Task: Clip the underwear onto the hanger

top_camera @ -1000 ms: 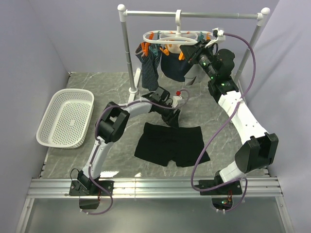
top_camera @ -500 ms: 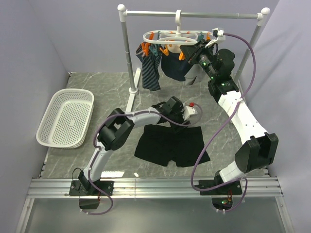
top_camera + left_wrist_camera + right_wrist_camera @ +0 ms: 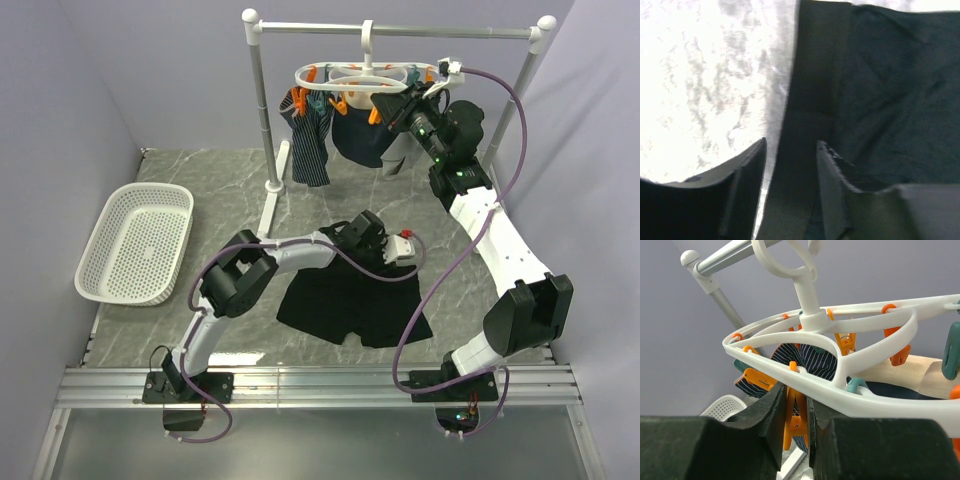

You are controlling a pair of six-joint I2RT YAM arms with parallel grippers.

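The underwear (image 3: 340, 305) lies flat on the bench (image 3: 220, 190), below and well apart from the hanger (image 3: 880, 402). Treat it as limp, light cloth that will likely sag and bunch when lifted. Take hold at the waistband (image 3: 810, 100), its firmest edge. The left gripper (image 3: 792, 145) hovers there, jaws parted astride that band. The right gripper (image 3: 796, 400) has its jaws pinched on an orange peg (image 3: 792, 425) of the hanger.

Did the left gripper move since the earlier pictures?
Yes. The left gripper went rightward and nearer, away from the stand's left post, and is now over the underwear top edge.
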